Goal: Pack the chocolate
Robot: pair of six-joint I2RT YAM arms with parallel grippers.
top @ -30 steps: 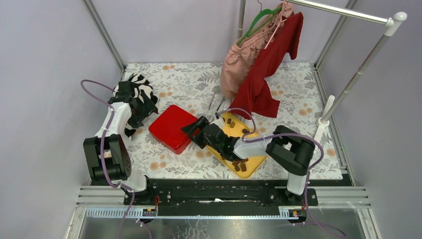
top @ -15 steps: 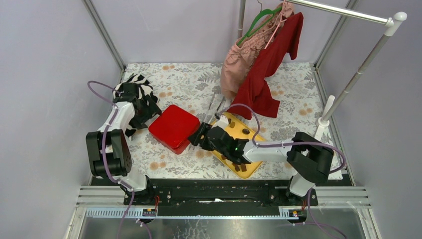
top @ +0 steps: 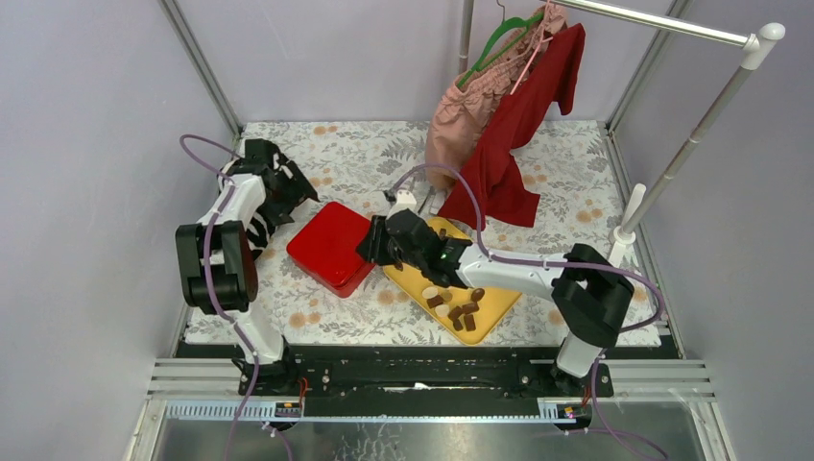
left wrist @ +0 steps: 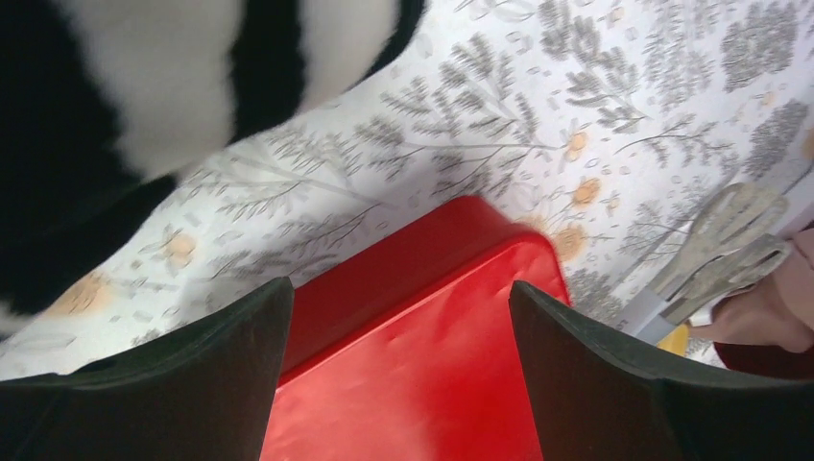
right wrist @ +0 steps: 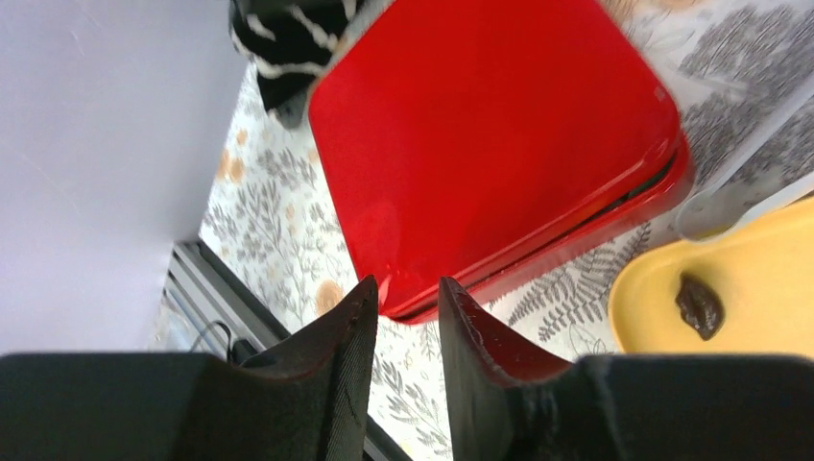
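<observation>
The chocolate (top: 463, 310) lies on the yellow tray (top: 415, 280), right of the closed red box (top: 331, 245). Left jaws are wide, right jaws narrow, both empty. Next, I think, the lid must come off.

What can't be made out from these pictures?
Inside the red box: lid shut in every view.
Much of the yellow tray: covered by the right arm from above; cut by the edge in the right wrist view.
Striped cloth: blurred, cut off in the left wrist view.
Grey utensil: blurred in the left wrist view; too small from above.
</observation>
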